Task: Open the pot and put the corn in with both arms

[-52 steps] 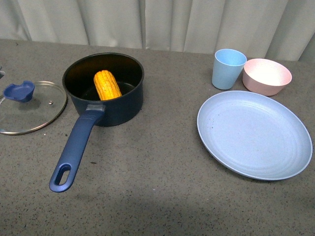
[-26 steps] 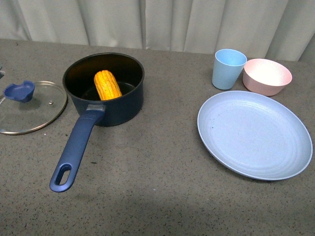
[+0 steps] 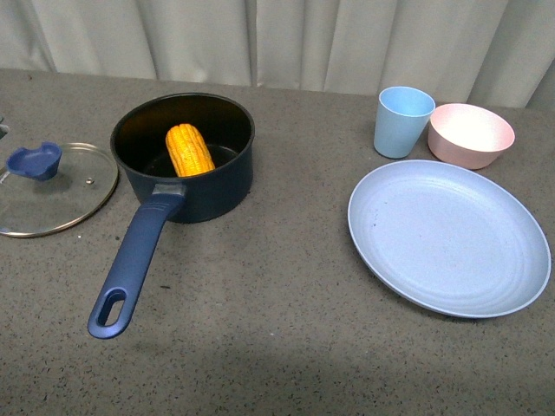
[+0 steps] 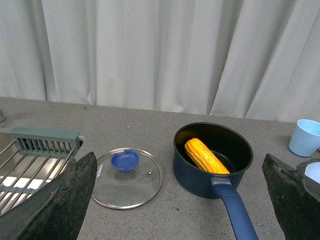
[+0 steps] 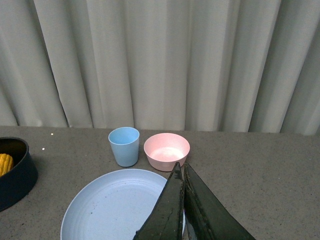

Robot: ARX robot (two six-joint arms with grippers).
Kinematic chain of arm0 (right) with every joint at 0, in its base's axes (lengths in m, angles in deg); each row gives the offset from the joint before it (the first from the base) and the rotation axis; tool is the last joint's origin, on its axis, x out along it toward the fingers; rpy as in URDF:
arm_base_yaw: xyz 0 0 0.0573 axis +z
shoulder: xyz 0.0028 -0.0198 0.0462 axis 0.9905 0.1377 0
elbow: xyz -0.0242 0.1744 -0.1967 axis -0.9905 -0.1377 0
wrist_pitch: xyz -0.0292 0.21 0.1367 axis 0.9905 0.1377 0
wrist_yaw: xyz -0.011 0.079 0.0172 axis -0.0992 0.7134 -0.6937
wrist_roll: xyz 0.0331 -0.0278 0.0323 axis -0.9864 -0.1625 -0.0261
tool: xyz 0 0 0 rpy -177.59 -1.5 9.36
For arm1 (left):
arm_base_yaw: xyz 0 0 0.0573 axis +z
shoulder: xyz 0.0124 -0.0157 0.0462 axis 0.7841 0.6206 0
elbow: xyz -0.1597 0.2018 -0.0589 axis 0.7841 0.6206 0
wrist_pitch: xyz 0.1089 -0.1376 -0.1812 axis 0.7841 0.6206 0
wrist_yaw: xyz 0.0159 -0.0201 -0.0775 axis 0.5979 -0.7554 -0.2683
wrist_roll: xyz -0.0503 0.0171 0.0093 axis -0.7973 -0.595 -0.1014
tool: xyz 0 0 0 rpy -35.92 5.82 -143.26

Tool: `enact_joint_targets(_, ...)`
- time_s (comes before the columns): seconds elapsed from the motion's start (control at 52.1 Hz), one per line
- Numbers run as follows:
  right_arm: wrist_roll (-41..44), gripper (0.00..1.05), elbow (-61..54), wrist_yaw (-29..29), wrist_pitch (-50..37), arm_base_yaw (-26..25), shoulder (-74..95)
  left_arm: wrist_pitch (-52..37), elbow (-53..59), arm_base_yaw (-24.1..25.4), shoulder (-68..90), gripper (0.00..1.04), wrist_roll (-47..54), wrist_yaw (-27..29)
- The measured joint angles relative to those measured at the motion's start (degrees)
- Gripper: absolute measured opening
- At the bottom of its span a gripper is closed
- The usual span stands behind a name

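Pale curtains hang behind a grey speckled tabletop (image 3: pixel 286 347) that carries everything. On the left of it stands the pot (image 3: pixel 184 158), uncovered, with its long blue handle reaching toward the near edge. The corn (image 3: pixel 189 149) already lies inside, leaning with one end up against the pot wall and the other down on the black bottom, so the cob rests aslant rather than flat. Just left of the pot the glass lid (image 3: pixel 54 187) lies flat on the tabletop with its blue knob up, parked out of the way so the mouth stays free.

On the right, well apart from the pot, a light blue plate (image 3: pixel 448 236) sits empty. Beyond it, at the far side, a blue cup (image 3: pixel 401 120) and a pink bowl (image 3: pixel 470 134) stand just beside each other; nothing shows in either.

Neither arm appears in the front view. The left claw (image 4: pixel 175 200), seen from its wrist, is spread wide and holds nothing, looking level toward lid and pot, with a dish rack (image 4: pixel 30 160) off at the frame's edge. The right claw (image 5: pixel 183 210) has its fingers pressed together, empty, short of the plate.

By this layout both parts of the task look done.
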Motion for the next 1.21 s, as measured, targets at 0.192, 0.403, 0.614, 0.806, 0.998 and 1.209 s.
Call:
enact_joint_targets(0.192,0.0,0.01,0.0,0.0,9.2,0.0,-7.6,0.0,0.0,0.0,0.0,0.98,0.0,0.0)
enact_joint_targets(0.403,0.0,0.05,0.0,0.1,12.7,0.0,-12.3,0.0,0.0,0.0,0.0,0.98,0.0,0.0)
enact_joint_targets(0.614,0.0,0.40,0.0,0.2,12.7,0.0,-12.4,0.0,0.0,0.0,0.0,0.98,0.0,0.0)
enact_joint_targets(0.806,0.0,0.72,0.0,0.1,12.7,0.0,-12.4,0.0,0.0,0.0,0.0,0.98,0.0,0.0)
enact_joint_targets(0.998,0.0,0.96,0.0,0.2,12.7,0.0,-12.4,0.0,0.0,0.0,0.0,0.98,0.0,0.0)
enact_joint_targets(1.209,0.0,0.95,0.0,0.1,12.7,0.0,-12.4,0.0,0.0,0.0,0.0,0.98,0.0,0.0)
